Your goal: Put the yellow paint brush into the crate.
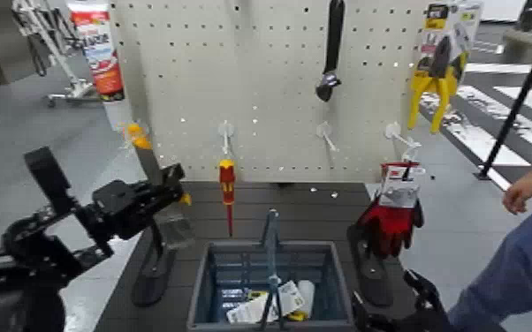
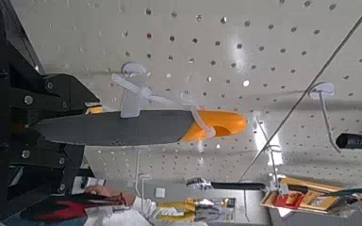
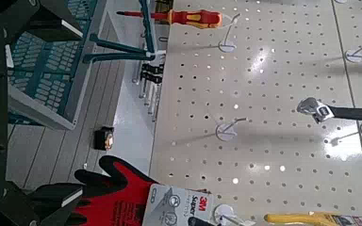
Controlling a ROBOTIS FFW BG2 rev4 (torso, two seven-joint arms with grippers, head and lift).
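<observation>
While clamped in the black left gripper (image 1: 174,191): yellow-tipped, dark-handled paint brush (image 1: 148,161), at a white hook (image 2: 132,70), left
Slatted grey-blue plastic crate (image 1: 202,287): near, centre
Black right gripper (image 1: 398,305): near right, fingers apart

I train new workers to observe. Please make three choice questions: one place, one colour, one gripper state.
1. Where is the screwdriver?
A in the basket
B on the board
C on the floor

2. The brush's handle tip is:
A orange
B green
C blue

3. The left gripper is:
A wide open
B empty
C shut on the brush

Key:
1 B: it hangs from a hook.
2 A: the tip shows orange beside the dark handle.
3 C: its jaws clamp the brush; the right gripper is beside the basket, open.
</observation>
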